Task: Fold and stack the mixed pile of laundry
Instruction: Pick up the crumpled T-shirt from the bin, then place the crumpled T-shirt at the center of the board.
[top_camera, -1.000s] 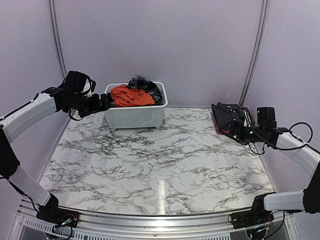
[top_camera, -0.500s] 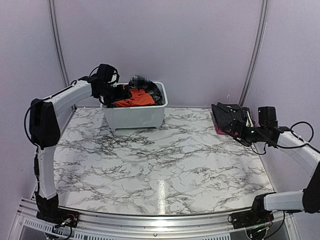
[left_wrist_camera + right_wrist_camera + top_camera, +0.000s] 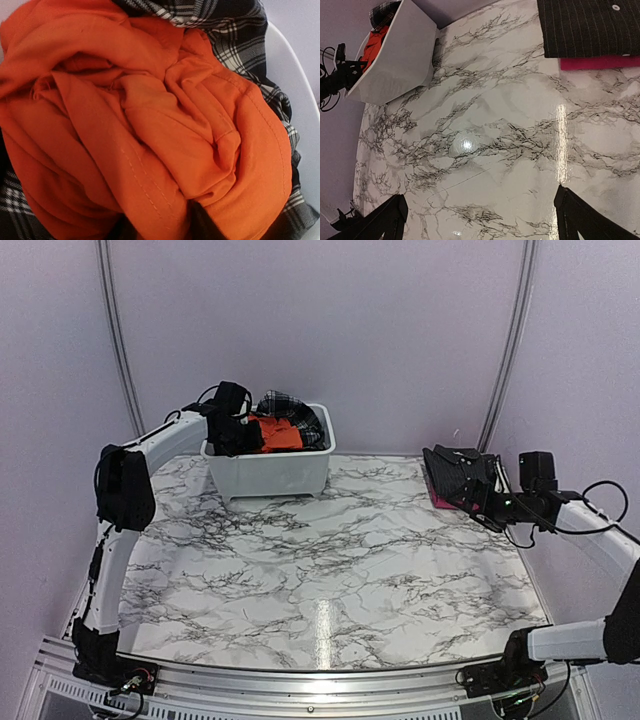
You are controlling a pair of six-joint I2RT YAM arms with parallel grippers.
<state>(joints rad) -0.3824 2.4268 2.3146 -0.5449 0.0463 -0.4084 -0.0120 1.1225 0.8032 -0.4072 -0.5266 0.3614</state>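
Observation:
The mixed laundry pile sits in a white tub [image 3: 270, 475] at the back left. On top lies a crumpled orange T-shirt [image 3: 283, 435] [image 3: 150, 115], with a black-and-white plaid skirt [image 3: 285, 403] [image 3: 235, 30] behind and under it. My left gripper [image 3: 243, 436] reaches into the tub from the left, buried in the cloth. In the left wrist view a stitched fold of orange is pinched between two dark finger shapes at the bottom edge. My right gripper [image 3: 485, 220] [image 3: 480, 502] hangs open over bare marble at the right, nothing between its fingers [image 3: 385, 220].
A folded dark pinstriped garment [image 3: 452, 468] [image 3: 590, 27] lies on a pink one [image 3: 600, 62] at the table's right edge, just beside my right gripper. The marble table [image 3: 320, 560] ends at purple walls behind and at both sides.
My left arm swung from left of the tub in over its rim and down into the laundry, and its jaws closed on the orange cloth. The right arm hardly moved.

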